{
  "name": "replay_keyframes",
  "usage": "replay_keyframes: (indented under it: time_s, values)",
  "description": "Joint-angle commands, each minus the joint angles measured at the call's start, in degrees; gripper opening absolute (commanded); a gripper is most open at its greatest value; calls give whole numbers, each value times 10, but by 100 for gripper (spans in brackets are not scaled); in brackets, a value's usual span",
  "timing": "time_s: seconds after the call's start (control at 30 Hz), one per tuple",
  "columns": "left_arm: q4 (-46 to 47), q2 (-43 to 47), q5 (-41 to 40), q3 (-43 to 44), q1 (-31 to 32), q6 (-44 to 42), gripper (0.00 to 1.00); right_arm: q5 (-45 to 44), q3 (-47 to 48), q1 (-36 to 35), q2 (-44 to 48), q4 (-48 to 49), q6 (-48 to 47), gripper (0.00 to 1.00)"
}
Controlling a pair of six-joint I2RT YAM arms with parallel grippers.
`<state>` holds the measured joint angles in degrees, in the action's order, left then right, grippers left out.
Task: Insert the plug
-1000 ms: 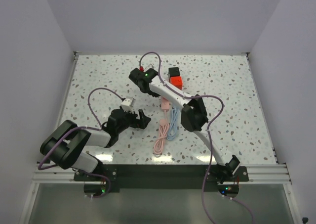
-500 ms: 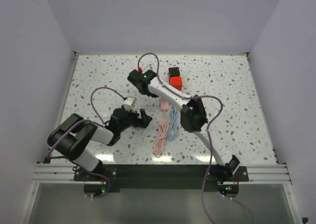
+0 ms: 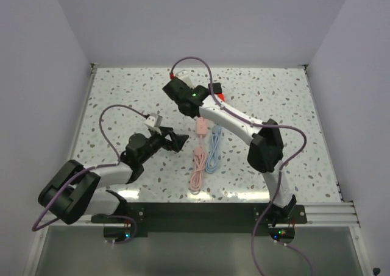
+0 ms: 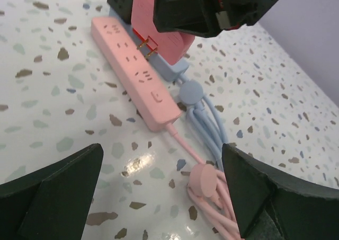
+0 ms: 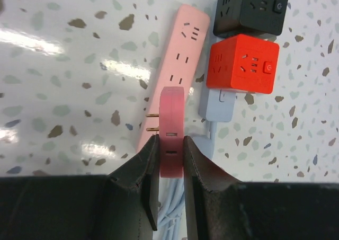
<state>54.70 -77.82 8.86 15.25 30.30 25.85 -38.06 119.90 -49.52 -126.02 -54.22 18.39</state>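
Right fingers (image 5: 147, 171) pinch the pink plug (image 5: 172, 126) by its flat sides, prongs (image 5: 151, 122) clear beyond them; judged rigid, light, slippery. Left fingers (image 4: 50, 189) spread, empty.

Two strips (image 5: 180, 44), two cubes (image 5: 242, 62), one plug (image 5: 171, 110)

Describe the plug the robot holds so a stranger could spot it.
On the speckled table, find the pink power strip. Over it the right gripper pinches a pink plug; unlike the red cube and black cube nearby, it shows bare metal prongs.
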Motion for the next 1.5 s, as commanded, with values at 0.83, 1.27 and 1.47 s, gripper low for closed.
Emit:
replay_keyframes:
  time_s: [0.83, 1.27, 1.47]
  values:
    - [173, 148, 275, 17, -75, 166, 99, 626, -444, 93, 483, 409, -32, 0]
    - [305, 105, 303, 25, -75, 252, 99, 697, -475, 92, 507, 409, -64, 0]
    - [315, 94, 302, 39, -75, 264, 91, 715, -498, 93, 532, 406, -90, 0]
